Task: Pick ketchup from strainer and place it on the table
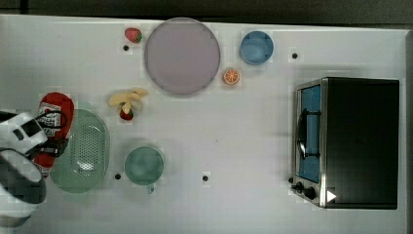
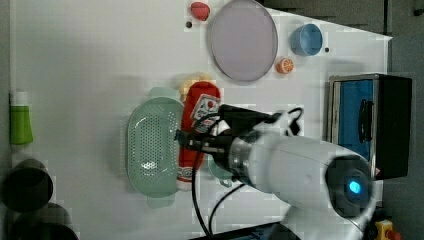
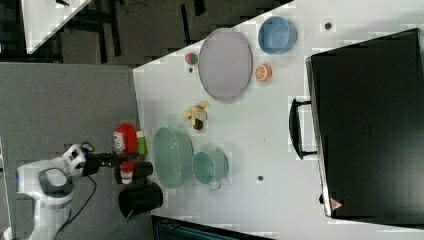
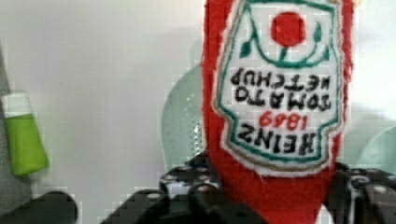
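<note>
The ketchup (image 1: 57, 109), a red bottle with a white label, is clamped in my gripper (image 1: 52, 142), which is shut on its lower half near the cap. In the wrist view the label (image 4: 280, 107) reads upside down between the black fingers (image 4: 187, 184). The bottle is lifted and lies along one long edge of the pale green strainer (image 1: 87, 151), on the top view's left. In the left view the ketchup (image 2: 200, 107) runs along the right rim of the strainer (image 2: 150, 145). The white table (image 1: 243, 136) stretches away to the top view's right.
A green cup (image 1: 143, 165) stands close beside the strainer. A banana with a strawberry (image 1: 127, 101), a grey plate (image 1: 181, 56), a blue bowl (image 1: 256, 47), an orange half (image 1: 231, 76) and a toaster oven (image 1: 350, 141) lie farther off. A green bottle (image 2: 20, 120) and black cups (image 2: 27, 187) stand at the left view's left.
</note>
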